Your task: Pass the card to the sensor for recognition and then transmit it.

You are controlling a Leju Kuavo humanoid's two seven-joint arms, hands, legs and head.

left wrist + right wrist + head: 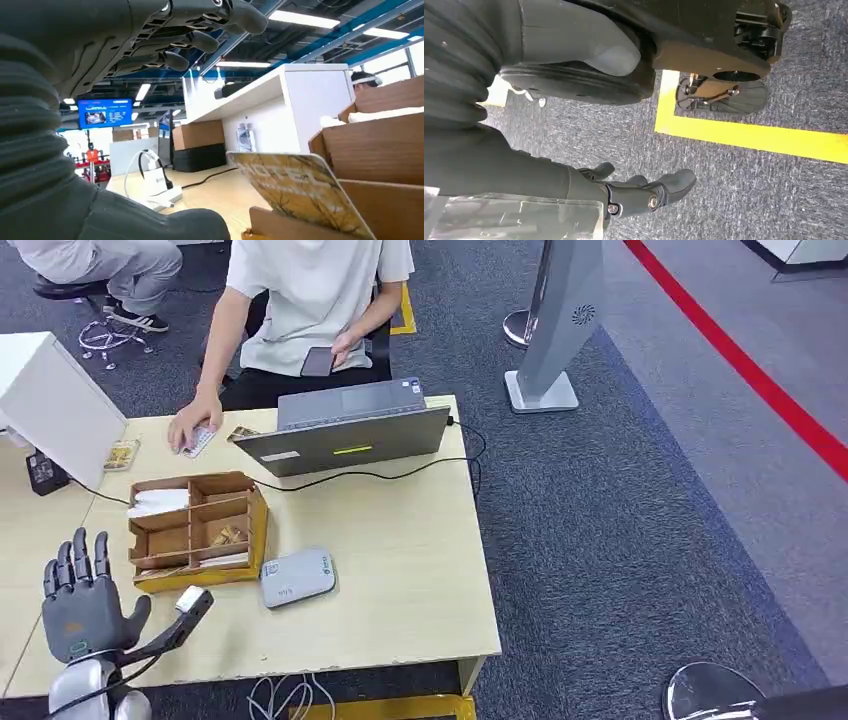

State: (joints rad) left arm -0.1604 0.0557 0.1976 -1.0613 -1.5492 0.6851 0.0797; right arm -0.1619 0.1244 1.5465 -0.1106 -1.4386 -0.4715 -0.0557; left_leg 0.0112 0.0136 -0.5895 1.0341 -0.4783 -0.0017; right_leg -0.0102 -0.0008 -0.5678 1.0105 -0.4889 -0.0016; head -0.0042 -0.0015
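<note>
Where the table's near left corner lay: we saw the left hand point(82, 602) raised over the light wooden table point(400, 570), fingers spread and upright, holding nothing.
Left hand, close up: in the left wrist view its dark fingers point(200, 40) were apart, with open air between them and the thumb.
Card: a gold-patterned card point(300, 192) stood tilted in the near part of the brown wooden organizer point(195, 530), just beside the left hand; in the head view we could make out a gold patch point(226, 535) in a middle compartment.
Card's axis: its long side ran slantwise upward out of the compartment, its printed face turned toward the wrist camera; its lower end was cut off by the organizer's wall and the picture's edge.
Sensor: a grey rounded reader point(297, 577) lay flat just beside the organizer, nearer the table's middle.
Right hand: the right hand point(644, 192) hung over dark carpet, fingers open with nothing in them.
Hard to make out: the card's printing was blurred.
Person: a person's hand point(192, 425) rested on the table's far side by an open laptop point(345, 430).
</note>
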